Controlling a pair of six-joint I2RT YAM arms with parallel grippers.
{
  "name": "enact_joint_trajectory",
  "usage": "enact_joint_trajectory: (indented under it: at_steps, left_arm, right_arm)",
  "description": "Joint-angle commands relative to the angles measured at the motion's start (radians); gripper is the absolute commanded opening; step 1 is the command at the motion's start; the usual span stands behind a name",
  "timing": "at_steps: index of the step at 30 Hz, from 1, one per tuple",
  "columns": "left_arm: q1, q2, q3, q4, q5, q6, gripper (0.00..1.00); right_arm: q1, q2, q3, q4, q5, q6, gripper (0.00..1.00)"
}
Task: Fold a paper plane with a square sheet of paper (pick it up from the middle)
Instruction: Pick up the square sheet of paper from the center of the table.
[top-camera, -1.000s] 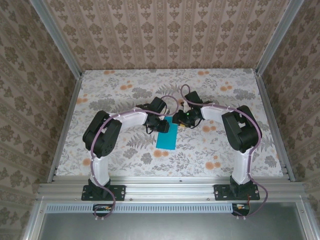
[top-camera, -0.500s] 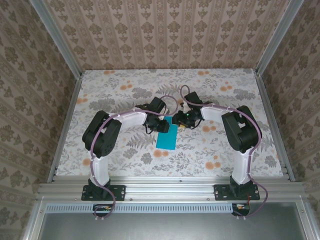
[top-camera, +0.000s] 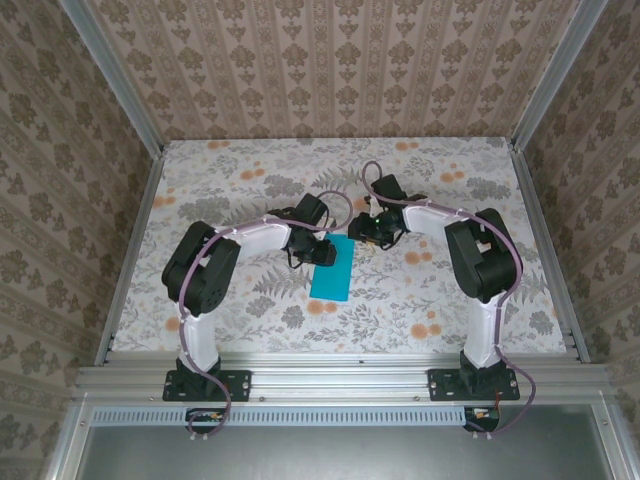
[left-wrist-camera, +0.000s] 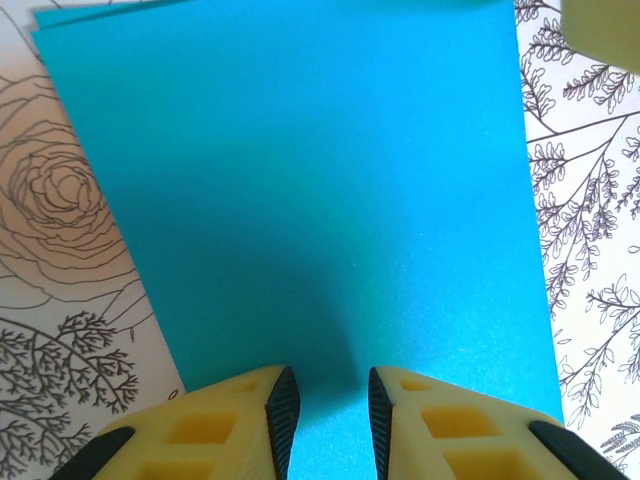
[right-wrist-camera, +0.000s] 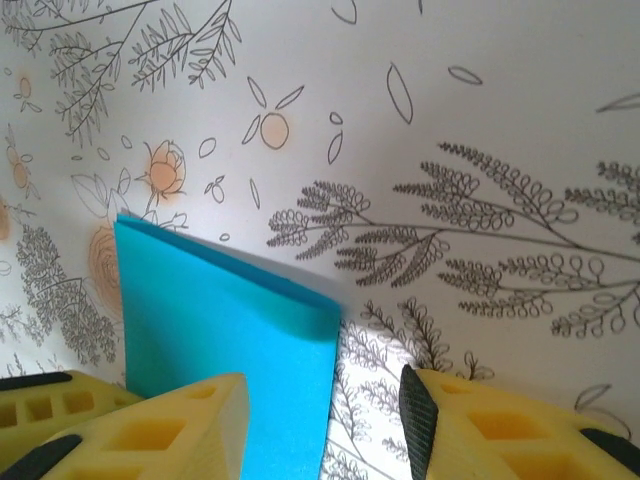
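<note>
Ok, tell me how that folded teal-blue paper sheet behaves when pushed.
Lying thin and flat on the floral table, the teal-blue paper sheet would probably slide or buckle. Its layers sit offset at one corner, so the fold may spring open.

Sheet of paper (top-camera: 333, 267) was plain teal-blue, unmarked. Table cover (top-camera: 250, 180) was white, printed with grey ferns and leaves; orange blossoms lay at 11, 4 and 6 o'clock of the sheet. Walls (top-camera: 330, 70) were tan with brown damask stripes. Left gripper (left-wrist-camera: 330, 390) and right gripper (right-wrist-camera: 322, 400) had yellow fingers with black pads.
</note>
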Motion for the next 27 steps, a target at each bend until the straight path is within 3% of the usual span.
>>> enact_joint_trajectory:
  at_steps: [1,27]
  left_arm:
    - [0.008,0.018,-0.039,-0.111,-0.012,-0.005,0.31]
    - [0.017,0.033,-0.041,-0.091,0.011,-0.005,0.31]
  right_arm:
    - [-0.001,0.042,0.034,0.002,-0.029,-0.014,0.47]
    - [0.03,0.041,0.025,0.052,-0.169,0.031,0.47]
